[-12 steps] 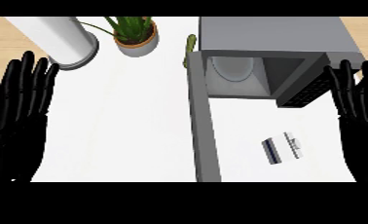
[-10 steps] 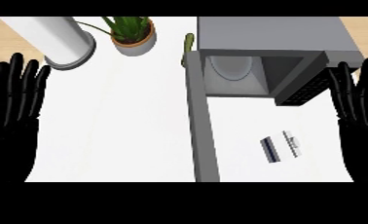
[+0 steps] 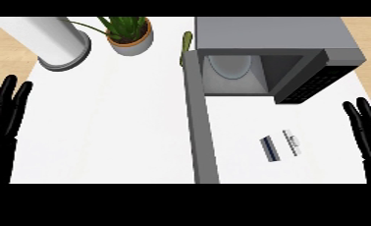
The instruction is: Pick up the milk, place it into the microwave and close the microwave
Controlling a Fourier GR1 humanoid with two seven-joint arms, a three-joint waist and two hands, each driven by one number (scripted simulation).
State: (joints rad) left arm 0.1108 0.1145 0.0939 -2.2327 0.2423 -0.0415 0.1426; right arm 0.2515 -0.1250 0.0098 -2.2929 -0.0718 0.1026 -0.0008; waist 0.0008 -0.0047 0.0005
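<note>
On the white counter [image 3: 109,122], an open microwave [image 3: 268,48] beside a potted plant [image 3: 130,36].

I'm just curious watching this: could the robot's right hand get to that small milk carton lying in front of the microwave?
Probably yes. The right hand rests open at the right edge, and only bare counter shows between it and the milk carton. The open microwave door stands on the carton's far side.

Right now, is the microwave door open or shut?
Open. The microwave shows its cavity and round plate, and its door swings out toward the counter's front edge.
</note>
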